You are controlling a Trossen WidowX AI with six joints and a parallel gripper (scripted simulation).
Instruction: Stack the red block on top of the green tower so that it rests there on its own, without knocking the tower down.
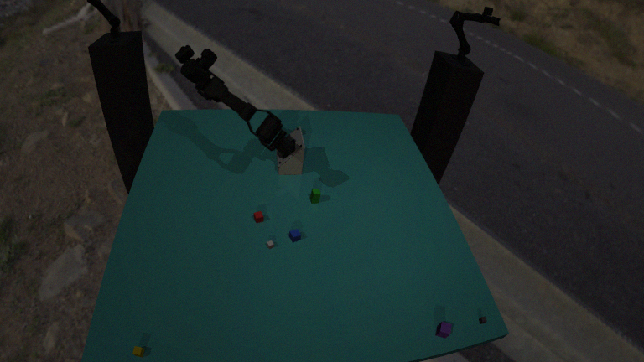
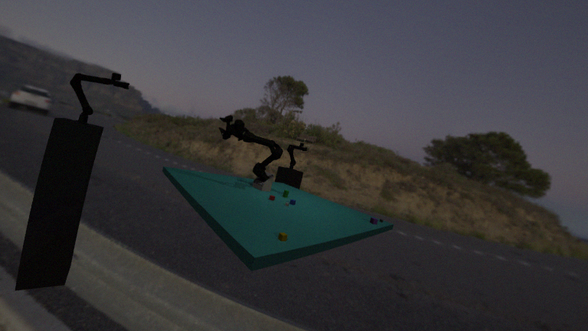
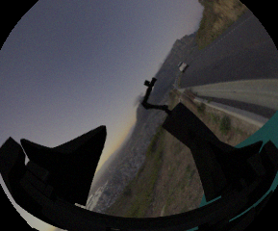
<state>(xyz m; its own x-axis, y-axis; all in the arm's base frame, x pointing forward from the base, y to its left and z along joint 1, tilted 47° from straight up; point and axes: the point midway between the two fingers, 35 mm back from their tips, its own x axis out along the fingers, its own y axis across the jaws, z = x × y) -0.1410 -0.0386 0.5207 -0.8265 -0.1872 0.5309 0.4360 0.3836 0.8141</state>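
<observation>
The gripper (image 1: 195,57) hangs wide and empty, raised far behind the teal tabletop (image 1: 199,263); it should descend squarely over the small red cube (image 1: 258,216), avoiding the green tower (image 1: 315,195).

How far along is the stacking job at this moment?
Nothing looks done yet. The red block sits on the table, apart from the green tower, which stands upright. The gripper is open and empty, raised high behind the table and pointing away from the blocks. Left: reach down, grasp the red block, carry it over, set it on top.
</observation>
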